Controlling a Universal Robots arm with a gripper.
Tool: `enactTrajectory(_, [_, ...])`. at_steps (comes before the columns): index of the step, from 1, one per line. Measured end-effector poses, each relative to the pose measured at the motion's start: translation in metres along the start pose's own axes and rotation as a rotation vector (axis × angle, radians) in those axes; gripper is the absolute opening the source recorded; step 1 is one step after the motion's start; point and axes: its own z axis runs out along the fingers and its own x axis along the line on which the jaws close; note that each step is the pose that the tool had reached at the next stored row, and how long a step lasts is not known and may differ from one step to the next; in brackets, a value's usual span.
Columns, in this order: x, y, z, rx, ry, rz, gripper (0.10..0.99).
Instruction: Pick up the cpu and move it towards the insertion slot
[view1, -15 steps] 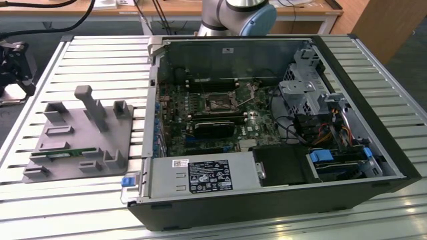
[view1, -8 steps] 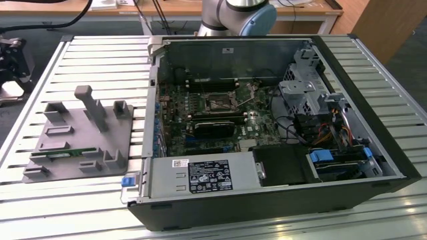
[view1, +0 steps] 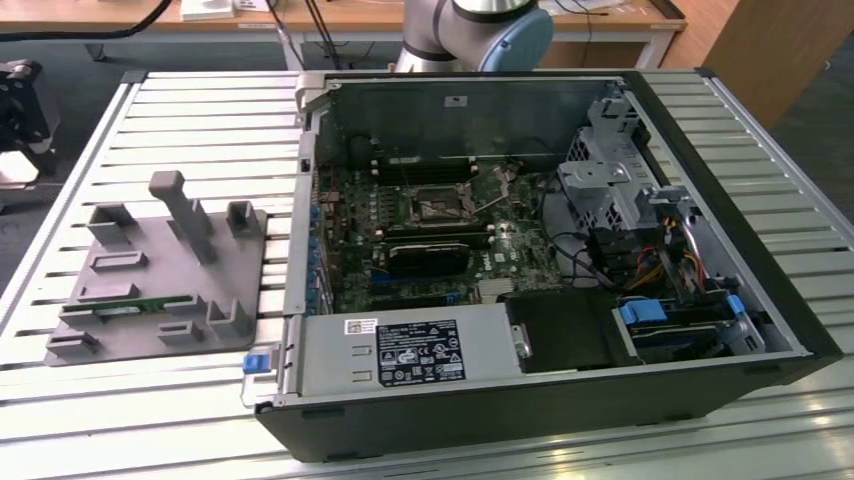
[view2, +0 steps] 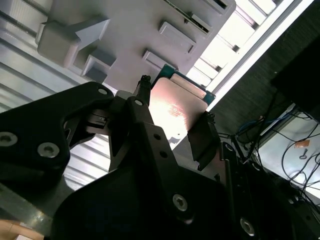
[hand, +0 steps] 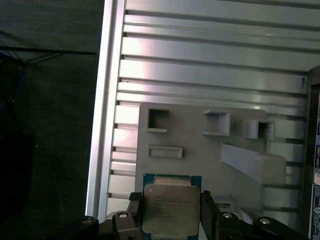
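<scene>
The cpu (hand: 169, 206), a flat square chip with a silver-grey metal face and a green edge, sits between the two black fingers (hand: 207, 214) of my gripper (hand: 170, 217). The jaws press on two opposite sides of the chip, so the gripper is shut on it. In the second wrist view the cpu (view2: 179, 106) is clamped the same way by the gripper (view2: 175, 119), held above the grey plastic tray (view2: 125, 35). The insertion slot (view1: 434, 207), a small square socket with a silver frame, lies on the motherboard inside the open computer case (view1: 534, 250).
The grey tray (view1: 147, 270) with raised blocks rests on the slatted metal table (view1: 200, 120) at the exterior view's left, a green memory stick (view1: 134, 308) in it. A black card (view1: 427, 255), cables and drive cages crowd the case. The arm's base (view1: 474, 30) stands behind the case.
</scene>
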Motion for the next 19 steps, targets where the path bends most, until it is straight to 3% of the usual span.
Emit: enactTrajectory(19, [-0.0001, 0.0014, -0.037, 0.0, 0.0, 0.0, 0.549])
